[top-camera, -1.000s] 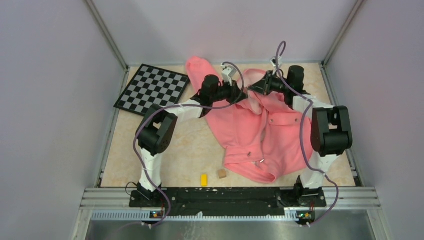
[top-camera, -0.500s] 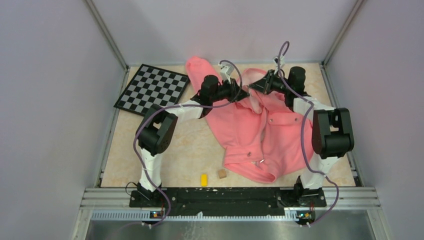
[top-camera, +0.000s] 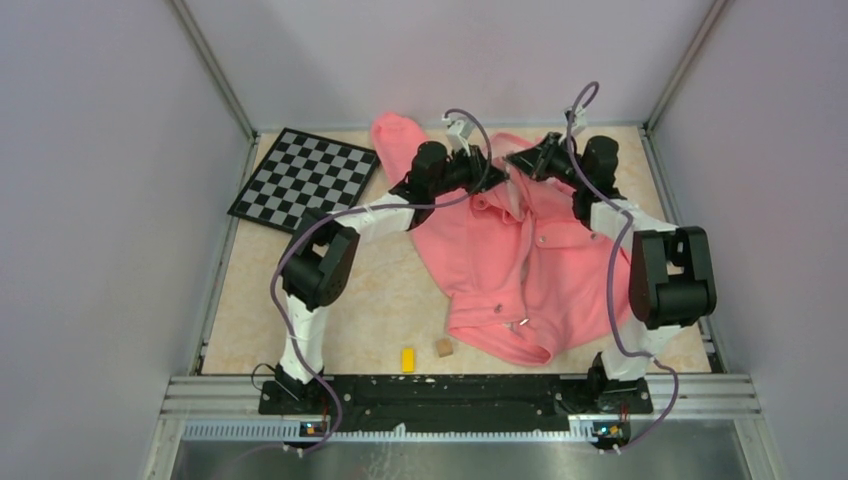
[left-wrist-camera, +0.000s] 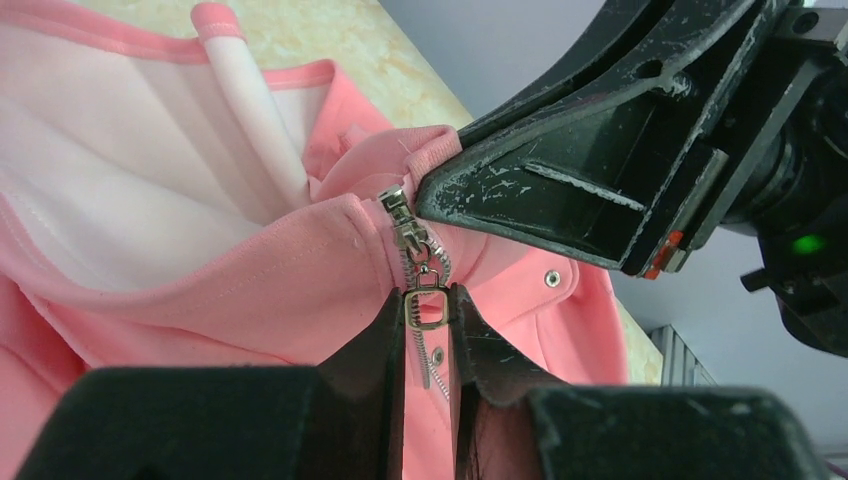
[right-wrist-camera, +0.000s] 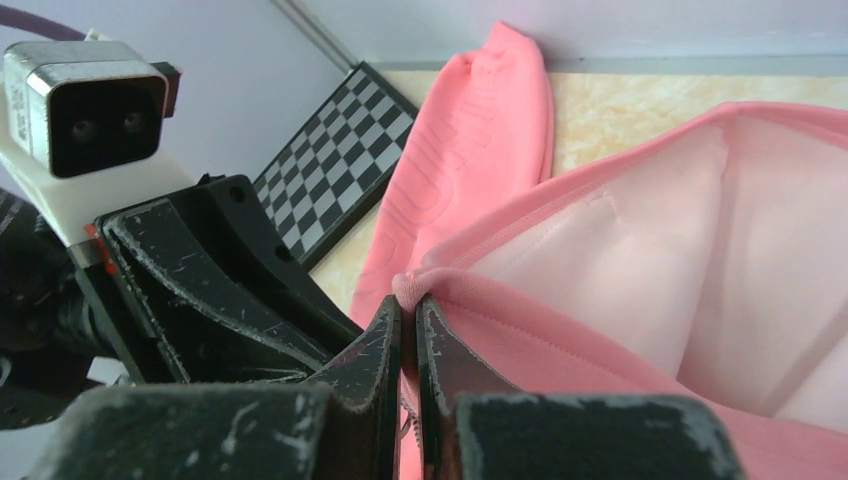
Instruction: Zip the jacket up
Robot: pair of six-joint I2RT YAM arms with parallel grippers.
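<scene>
The salmon-pink jacket (top-camera: 520, 260) lies on the table, collar at the far side, front zipper closed up most of its length. My left gripper (left-wrist-camera: 427, 308) is shut on the small metal zipper pull (left-wrist-camera: 425, 305), with the slider (left-wrist-camera: 398, 212) right at the collar. My right gripper (right-wrist-camera: 408, 305) is shut on the collar edge (right-wrist-camera: 415, 280) just beside the slider. In the top view the left gripper (top-camera: 487, 172) and right gripper (top-camera: 516, 162) meet at the collar. The paler lining (right-wrist-camera: 640, 280) shows inside the collar.
A checkerboard (top-camera: 304, 177) lies at the far left. A yellow block (top-camera: 408, 359) and a small brown block (top-camera: 443, 347) sit near the front edge. One sleeve (top-camera: 396, 136) reaches toward the back wall. Walls close in on three sides.
Both grippers have moved toward the far side, the left with the zipper pull, the right with the collar edge. The collar now lies further back and the zipper is closed higher.
</scene>
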